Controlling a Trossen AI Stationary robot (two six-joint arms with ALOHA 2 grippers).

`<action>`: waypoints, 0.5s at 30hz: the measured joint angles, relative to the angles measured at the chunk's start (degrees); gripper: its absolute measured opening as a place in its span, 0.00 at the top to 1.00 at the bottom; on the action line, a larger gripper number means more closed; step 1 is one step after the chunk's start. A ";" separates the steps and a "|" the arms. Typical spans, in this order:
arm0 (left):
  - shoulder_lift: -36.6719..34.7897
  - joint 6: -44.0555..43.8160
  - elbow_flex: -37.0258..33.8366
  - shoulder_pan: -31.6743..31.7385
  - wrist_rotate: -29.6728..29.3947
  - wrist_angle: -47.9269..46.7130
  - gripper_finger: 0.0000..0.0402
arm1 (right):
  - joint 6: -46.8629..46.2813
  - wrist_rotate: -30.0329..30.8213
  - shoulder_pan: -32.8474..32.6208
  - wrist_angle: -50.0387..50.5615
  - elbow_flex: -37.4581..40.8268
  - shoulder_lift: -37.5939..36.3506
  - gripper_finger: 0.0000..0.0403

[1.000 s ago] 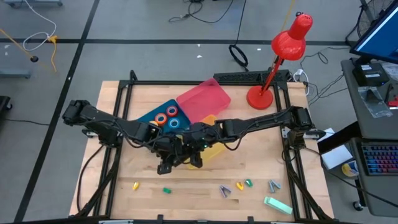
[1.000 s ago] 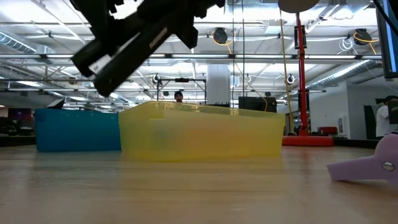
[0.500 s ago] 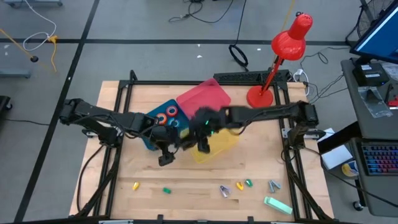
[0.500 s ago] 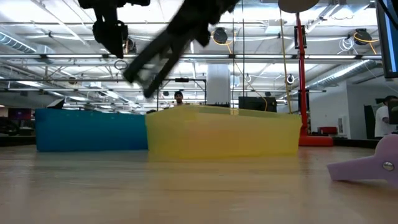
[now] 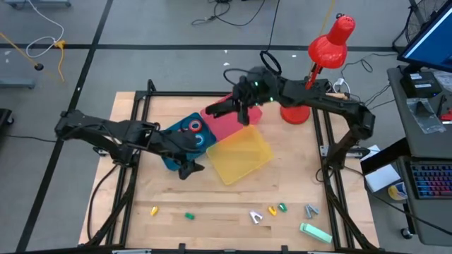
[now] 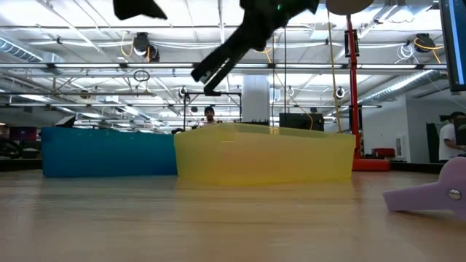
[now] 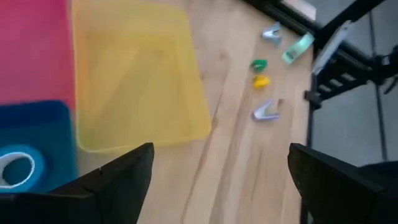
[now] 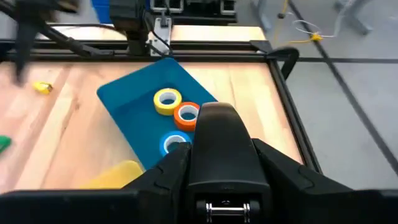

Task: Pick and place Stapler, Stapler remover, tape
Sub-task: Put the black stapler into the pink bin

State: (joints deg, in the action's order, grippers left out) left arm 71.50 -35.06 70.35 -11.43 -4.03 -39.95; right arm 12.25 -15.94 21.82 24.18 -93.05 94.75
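Note:
My right gripper (image 5: 236, 106) hangs above the red bin (image 5: 244, 116) and is shut on a black stapler (image 8: 214, 140), which juts past its fingertips (image 5: 214, 111). Yellow (image 8: 166, 99), orange (image 8: 186, 114) and blue (image 8: 174, 143) tape rolls lie flat in the blue bin (image 5: 173, 137). The yellow bin (image 5: 240, 156) stands beside it. My left gripper (image 5: 187, 169) is open over the blue bin's near corner, with nothing between its fingers (image 7: 118, 180). Small stapler removers (image 5: 256, 216) lie near the table's front edge. My right gripper pinches the black stapler's two long sides (image 8: 196, 168) between its two fingers, at the end nearest the wrist. The fingers lie along the stapler and slant down from the table's far right. The stapler is lifted clear above the red bin and points toward the table's left.
A red desk lamp (image 5: 321, 63) stands at the table's far right corner. Small yellow (image 5: 153, 209) and green (image 5: 189, 215) pieces and a mint stapler (image 5: 314, 233) lie along the near edge. A lavender remover (image 6: 437, 193) lies at the right in the low view.
My right gripper has swung up and toward the table's far edge with the black stapler, from the table's middle to above the red bin. My left gripper has risen. The yellow bin has slid a little toward the right.

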 joint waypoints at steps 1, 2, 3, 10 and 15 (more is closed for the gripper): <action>-0.10 0.07 0.09 -0.17 -0.04 1.00 0.09 | 1.01 -2.42 1.53 -0.63 -0.04 1.03 0.68; -0.08 0.17 0.20 -0.39 -0.04 1.31 0.09 | 1.81 -4.71 3.02 -0.59 -0.05 2.00 0.68; 0.02 0.15 0.15 -0.54 0.00 0.66 0.09 | 2.50 -6.94 4.38 -0.18 0.03 3.03 0.68; 0.08 -0.45 0.04 -1.97 -0.10 -0.40 0.09 | 9.29 -9.82 10.73 -1.11 0.21 10.80 0.68; 0.07 -2.24 0.04 -2.20 -1.80 -0.47 0.09 | 12.77 -12.53 12.64 -2.51 0.21 15.21 0.68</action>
State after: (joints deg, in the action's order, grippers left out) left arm 71.57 -37.30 70.39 -13.63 -5.83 -40.42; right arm 25.02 -28.47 34.47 21.67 -92.84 109.96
